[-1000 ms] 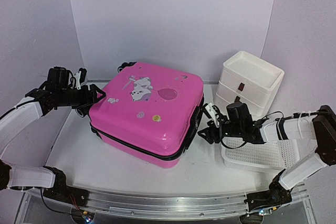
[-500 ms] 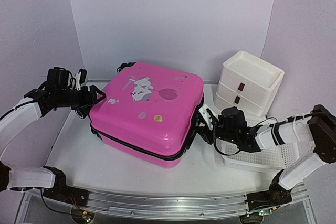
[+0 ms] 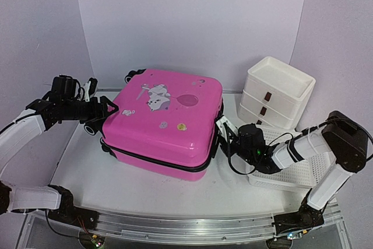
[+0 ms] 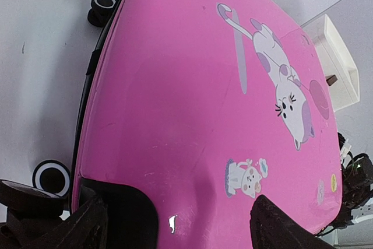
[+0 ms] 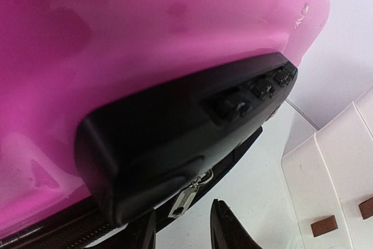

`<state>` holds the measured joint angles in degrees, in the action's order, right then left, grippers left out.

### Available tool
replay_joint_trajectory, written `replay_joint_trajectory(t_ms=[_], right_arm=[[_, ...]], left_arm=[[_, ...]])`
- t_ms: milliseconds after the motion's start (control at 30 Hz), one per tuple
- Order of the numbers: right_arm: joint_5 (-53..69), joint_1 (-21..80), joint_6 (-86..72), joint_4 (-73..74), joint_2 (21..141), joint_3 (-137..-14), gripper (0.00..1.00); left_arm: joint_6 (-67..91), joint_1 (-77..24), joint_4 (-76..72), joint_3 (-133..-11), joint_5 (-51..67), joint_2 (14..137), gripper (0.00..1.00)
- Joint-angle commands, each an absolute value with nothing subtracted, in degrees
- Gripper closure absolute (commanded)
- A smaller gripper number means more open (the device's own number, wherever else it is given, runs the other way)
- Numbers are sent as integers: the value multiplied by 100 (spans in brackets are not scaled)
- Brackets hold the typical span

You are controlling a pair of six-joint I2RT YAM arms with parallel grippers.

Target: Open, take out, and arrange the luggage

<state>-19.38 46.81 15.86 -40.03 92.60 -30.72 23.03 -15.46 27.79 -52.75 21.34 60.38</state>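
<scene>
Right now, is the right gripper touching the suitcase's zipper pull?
Cannot tell. The right wrist view shows the zipper pull between the right gripper's open fingers, contact unclear.

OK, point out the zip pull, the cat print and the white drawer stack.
zip pull (image 5: 185,198): right wrist view, on its silver metal tab.
cat print (image 4: 287,100): left wrist view, on the cat's face.
white drawer stack (image 3: 257,98): top external view, on the middle drawer's front.
</scene>
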Motion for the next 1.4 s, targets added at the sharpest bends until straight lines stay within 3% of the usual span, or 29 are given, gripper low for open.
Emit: replay_joint_trajectory(t_ms=[0,600,900,1033,1200,1367], right_arm=[[-1970,4711,1863,-4603,9470,-3454,67],[-994,3838,983,-4957,9639,-3439,72],[1162,3556,1337,-4966,9936,-3577,70],[1233,3514,1458,-4972,10025,-3645,71],[1320,3445,1366,-4968,10116,-3763,78],[1690,3440,1128,-4930,10029,-3769,96]], left_arm=[[2479,-1696,3403,-5097,2665,6072,16],[2461,-1696,3415,-5075,2643,6079,16],[2452,-1696,3415,-5133,2681,6057,16],[2443,-1697,3417,-5133,2684,6064,16],[2443,-1697,3421,-5141,2665,6055,16],[2466,-1696,3425,-5112,2663,6079,16]])
